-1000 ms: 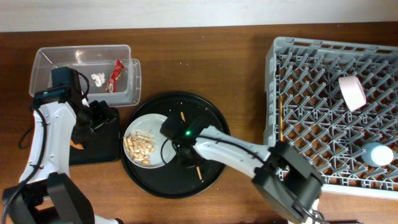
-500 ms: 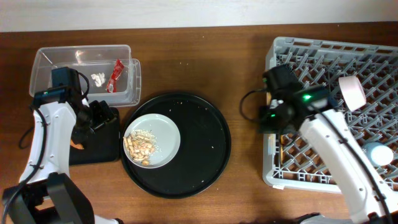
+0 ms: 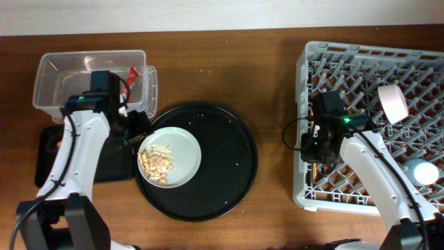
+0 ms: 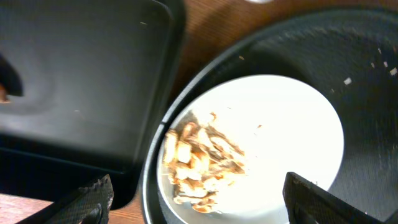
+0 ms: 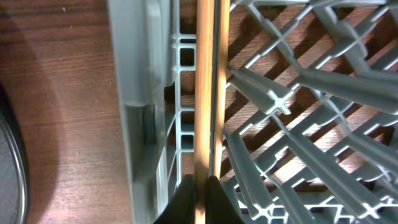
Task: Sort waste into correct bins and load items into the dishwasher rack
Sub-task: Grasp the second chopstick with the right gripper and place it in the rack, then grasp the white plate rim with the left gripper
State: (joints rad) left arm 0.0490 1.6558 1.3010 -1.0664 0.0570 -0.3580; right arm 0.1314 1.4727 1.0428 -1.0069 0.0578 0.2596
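My left gripper (image 3: 141,130) (image 4: 199,202) is open and hangs over the left rim of the pale plate (image 3: 182,149) (image 4: 292,124). The plate holds beige food scraps (image 3: 156,165) (image 4: 199,162) and lies in the round black tray (image 3: 225,167). My right gripper (image 3: 316,154) (image 5: 200,193) is shut on one of the wooden chopsticks (image 5: 208,93), which lie along the inside of the left wall of the grey dishwasher rack (image 3: 374,69) (image 5: 140,93). The red wrapper (image 3: 130,75) lies in the clear tub (image 3: 69,66). The bowl (image 3: 393,103) and the blue cup (image 3: 421,171) sit in the rack. The paper scrap and the carrot are hidden.
The shallow black rectangular tray (image 3: 48,139) (image 4: 81,87) lies left of the round tray, partly under my left arm. Bare wooden table (image 3: 274,83) lies between the round tray and the rack.
My right arm has carried one chopstick from the round tray to the rack's left side. My left gripper has moved right, from the black rectangular tray to the plate's rim.
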